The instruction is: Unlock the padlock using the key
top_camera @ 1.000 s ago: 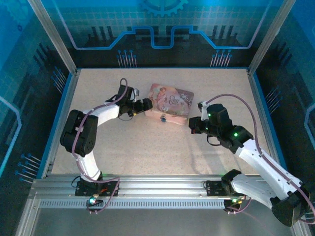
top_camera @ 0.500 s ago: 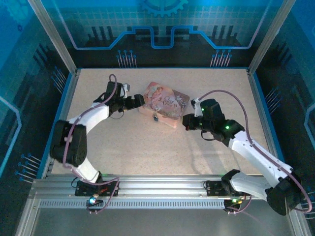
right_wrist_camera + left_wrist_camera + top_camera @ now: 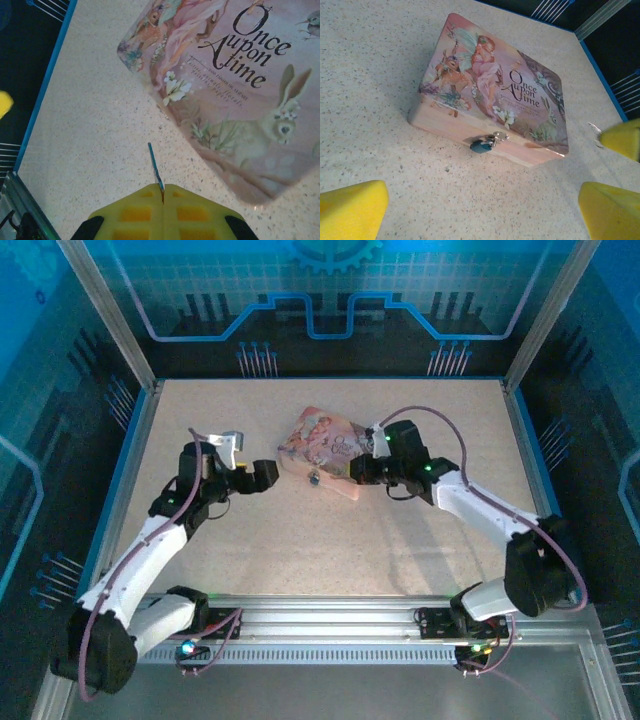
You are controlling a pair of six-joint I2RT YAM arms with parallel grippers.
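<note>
A tiny dark bluish padlock (image 3: 482, 145) hangs from the hasp on the front wall of the pink picture tin (image 3: 490, 85), and looks like a dark speck (image 3: 314, 478) from above. My left gripper (image 3: 482, 210) is open, its yellow fingertips (image 3: 352, 207) spread wide and a short way in front of the padlock. Left of the tin (image 3: 325, 445) my left gripper (image 3: 265, 475) holds nothing. My right gripper (image 3: 162, 189) is shut on the key (image 3: 155, 167), a thin grey sliver sticking out forward. My right gripper (image 3: 360, 470) sits at the tin's right end.
The tin (image 3: 240, 75) lies skewed on the speckled table (image 3: 300, 540), near the middle back. A blue rim (image 3: 125, 480) and metal frame posts border the table. Bare speckled surface lies between the tin and the arm bases.
My left gripper has pulled back from the tin, toward the left and near side. My right gripper has moved left up to the tin's right end. The tin has shifted and turned slightly.
</note>
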